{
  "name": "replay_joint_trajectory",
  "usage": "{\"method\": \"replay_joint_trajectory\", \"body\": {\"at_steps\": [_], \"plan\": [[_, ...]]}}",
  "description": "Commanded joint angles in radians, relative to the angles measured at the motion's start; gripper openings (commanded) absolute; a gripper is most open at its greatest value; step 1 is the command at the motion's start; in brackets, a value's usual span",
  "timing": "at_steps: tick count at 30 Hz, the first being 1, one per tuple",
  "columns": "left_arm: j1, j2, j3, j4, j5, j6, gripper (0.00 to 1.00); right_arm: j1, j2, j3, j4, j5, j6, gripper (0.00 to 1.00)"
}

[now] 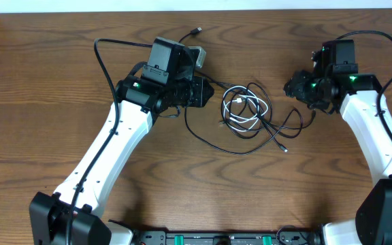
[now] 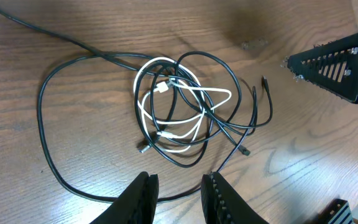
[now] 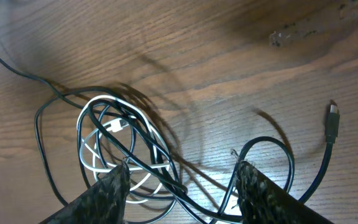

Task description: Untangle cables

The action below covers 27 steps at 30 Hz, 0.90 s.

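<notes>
My left claw [image 2: 179,178] sits at 9 o'clock from the cable pile [image 1: 245,109] on the wood table [image 1: 182,190]. Its two fingers stand a little apart and hold nothing. A black cable [image 2: 40,118] makes a big loop out from the pile toward 7 o'clock and runs along the table under my left fingers.

My right claw [image 3: 182,169] is at 3 o'clock from the pile. Its fingers stand wide apart and it holds nothing too. Some black loops lie on the table between them.

The white cable [image 2: 161,88] is curled up in the middle of the pile, with black cables crossing over it. One small black plug [image 1: 284,148] pokes out at 5 o'clock.
</notes>
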Motion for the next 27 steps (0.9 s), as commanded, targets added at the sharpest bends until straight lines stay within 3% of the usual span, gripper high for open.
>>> {"method": "replay_joint_trajectory", "body": {"at_steps": [1, 13, 27], "plan": [[0.0, 0.001, -0.009, -0.001, -0.006, 0.002, 0.28, -0.004, 0.002, -0.001, -0.003, 0.008, -0.011, 0.53], [0.0, 0.001, -0.009, 0.0, -0.005, -0.001, 0.29, -0.004, 0.002, -0.001, -0.003, 0.008, -0.011, 0.53], [-0.093, 0.027, -0.009, 0.097, -0.006, -0.013, 0.41, -0.004, 0.002, -0.002, -0.004, 0.008, -0.011, 0.53]]}}
